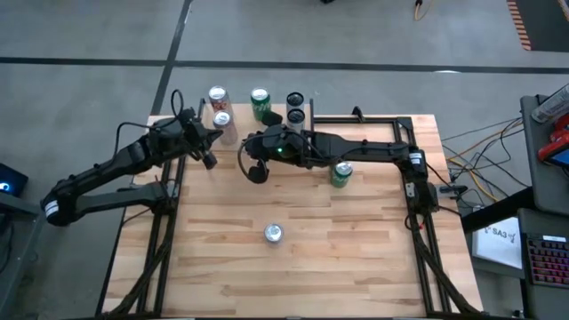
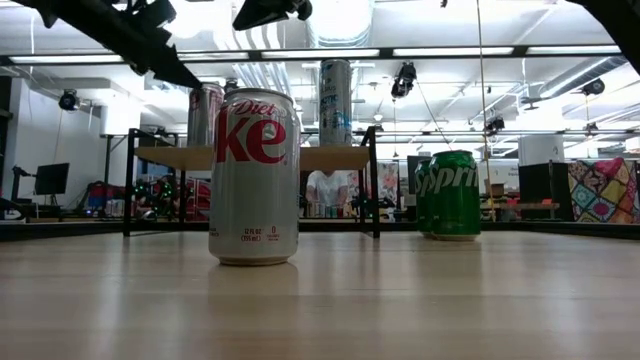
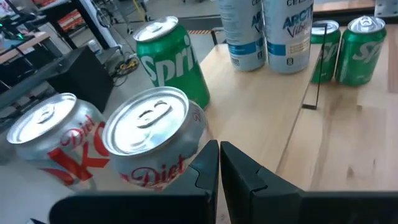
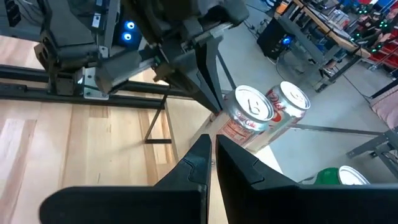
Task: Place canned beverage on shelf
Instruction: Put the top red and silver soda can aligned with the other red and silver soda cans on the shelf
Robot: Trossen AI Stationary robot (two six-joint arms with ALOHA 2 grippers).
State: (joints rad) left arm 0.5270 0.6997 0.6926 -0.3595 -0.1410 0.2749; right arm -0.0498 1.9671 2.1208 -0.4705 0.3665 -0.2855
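Shelf (image 1: 267, 133) beneath both closed tools (image 1: 210, 153)

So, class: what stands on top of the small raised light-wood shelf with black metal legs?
On the shelf stand two silver Diet Coke cans, a green Sprite can and two tall pale blue-and-white cans. The arms cover part of it from above.

Open workshop under fluorescent strip lights

Grey concrete floor (image 1: 80, 36) surrounds the light-wood bench (image 1: 293, 267); loose cables (image 1: 480, 142) trail over it on one side. In the low view, long ceiling lights (image 2: 500, 50) and pale ducting (image 2: 340, 20) run overhead, a dark monitor (image 2: 52, 178) stands at one side, and a bright patchwork cloth (image 2: 603, 190) hangs at the other.
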